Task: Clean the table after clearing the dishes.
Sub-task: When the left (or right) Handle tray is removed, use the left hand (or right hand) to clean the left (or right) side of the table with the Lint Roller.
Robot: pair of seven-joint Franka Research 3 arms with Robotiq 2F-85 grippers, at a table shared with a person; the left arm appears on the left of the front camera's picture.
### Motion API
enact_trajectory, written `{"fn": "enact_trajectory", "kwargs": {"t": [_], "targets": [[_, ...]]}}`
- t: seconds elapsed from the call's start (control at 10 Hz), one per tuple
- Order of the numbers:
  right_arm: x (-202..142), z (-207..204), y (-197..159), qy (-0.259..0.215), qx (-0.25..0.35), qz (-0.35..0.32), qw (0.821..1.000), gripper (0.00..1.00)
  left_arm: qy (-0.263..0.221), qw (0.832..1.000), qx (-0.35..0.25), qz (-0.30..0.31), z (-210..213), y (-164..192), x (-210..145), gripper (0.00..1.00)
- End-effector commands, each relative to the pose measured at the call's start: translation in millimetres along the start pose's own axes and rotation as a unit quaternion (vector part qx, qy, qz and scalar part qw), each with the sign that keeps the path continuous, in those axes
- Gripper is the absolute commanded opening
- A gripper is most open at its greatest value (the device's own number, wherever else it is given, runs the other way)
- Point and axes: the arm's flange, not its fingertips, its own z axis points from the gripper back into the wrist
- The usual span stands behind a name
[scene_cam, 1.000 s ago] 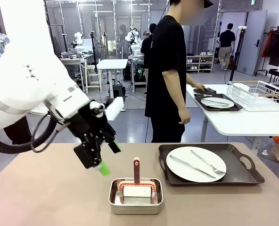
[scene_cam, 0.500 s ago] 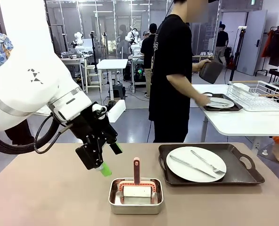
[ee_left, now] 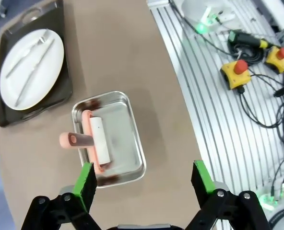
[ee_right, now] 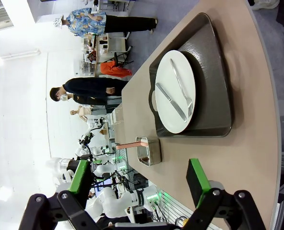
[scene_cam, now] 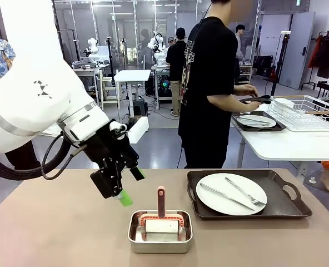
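Since the earlier frame the left claw has been brought a little nearer to the steel pan. The person at the far side has turned towards the white side table, where a dark object is now held beside the wire rack.

The left claw is held above the table at about 10 o'clock from the pan. Its fingers are spread and nothing is gripped. A brush with a pink handle is stood upright in the pan. The right claw is likewise spread and empty, and is pointed along the table towards the tray.

The dishes have not yet been cleared. A white plate is set on a dark handled tray at about 2 o'clock from the pan, and cutlery is laid loose across it.

The plate is judged to be stiff, smooth and breakable. The cutlery is judged to be light and likely to slide if the tray is tipped. The tray looks rigid, so it is best taken by a handle at one of its short ends, at 3 or 9 o'clock of the plate, and kept level. The brush is judged to be light and is best held by its upright handle.
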Motion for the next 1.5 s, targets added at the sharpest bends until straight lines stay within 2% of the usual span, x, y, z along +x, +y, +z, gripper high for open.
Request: {"fn": "enact_trajectory", "kwargs": {"t": [0.0, 0.3, 0.6, 0.9, 1.4], "targets": [[-1, 1, 3, -0.001, 0.001, -0.002, 1.0, 1.0, 0.036, 0.999, 0.018, -0.005, -1, 15, 16, 1.0], [-1, 1, 3, -0.001, 0.001, -0.002, 1.0, 1.0, 0.069, 0.997, 0.026, 0.029, -15, 37, 36, 1.0], [-1, 1, 3, -0.001, 0.001, -0.002, 1.0, 1.0, 0.141, 0.987, 0.05, 0.051, -34, 68, 58, 1.0], [-1, 1, 3, -0.001, 0.001, -0.002, 1.0, 1.0, 0.168, 0.982, 0.062, 0.059, -49, 88, 64, 1.0], [-1, 1, 3, -0.001, 0.001, -0.002, 1.0, 1.0, 0.216, 0.974, 0.025, 0.07, -73, 112, 67, 1.0]]}}
